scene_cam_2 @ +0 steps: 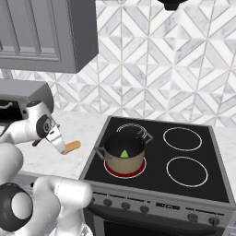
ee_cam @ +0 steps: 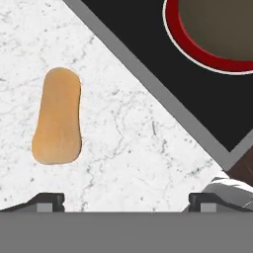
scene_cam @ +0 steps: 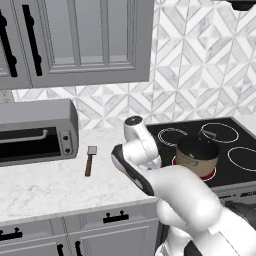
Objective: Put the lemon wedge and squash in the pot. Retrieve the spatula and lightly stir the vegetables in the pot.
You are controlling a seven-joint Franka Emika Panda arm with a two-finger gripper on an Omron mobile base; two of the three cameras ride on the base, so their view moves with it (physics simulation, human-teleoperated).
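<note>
Your gripper (ee_cam: 126, 200) hangs wide open and empty above the squash (ee_cam: 57, 116), which lies on the counter (ee_cam: 123, 148) left of the pot (scene_cam_2: 124, 153); descend off-centre and it may roll.

My arm folds low over the counter edge, wrist bent, hand pointing straight down. In the hand view my gripper (ee_cam: 126, 200) has its jaws spread wide, fingertips (ee_cam: 47, 200) at about 7 and 5 o'clock, nothing between them.
</note>
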